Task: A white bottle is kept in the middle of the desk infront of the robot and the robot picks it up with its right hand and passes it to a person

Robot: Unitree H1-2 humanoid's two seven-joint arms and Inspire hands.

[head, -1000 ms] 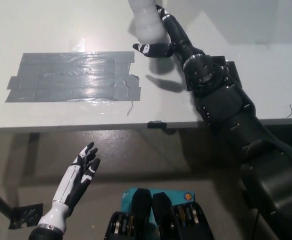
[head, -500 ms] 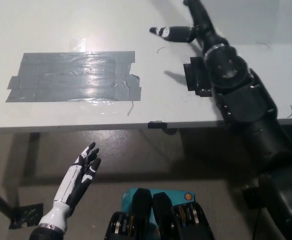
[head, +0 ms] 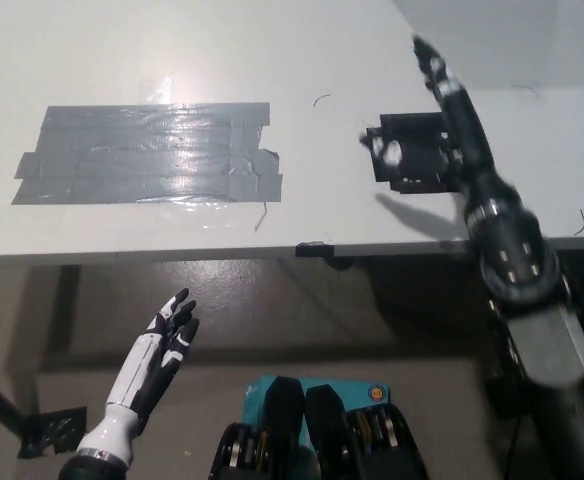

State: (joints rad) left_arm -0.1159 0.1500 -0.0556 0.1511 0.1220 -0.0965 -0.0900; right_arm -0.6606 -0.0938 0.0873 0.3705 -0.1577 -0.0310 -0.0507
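Head view gives me no bottle anywhere. My right hand (head: 434,110) reaches out over the table (head: 172,60), fingers spread and empty. My left hand (head: 164,345) rests below the table edge, fingers loosely apart.

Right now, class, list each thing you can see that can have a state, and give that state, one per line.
Right robot hand: over the desk, open, holding nothing.
Left robot hand: resting below the desk edge, open, holding nothing.
Grey tape patch: stuck flat on the desk, edges wrinkled.
Black plate: lying flat on the desk.
Desk: white, level.
White bottle: not in view.
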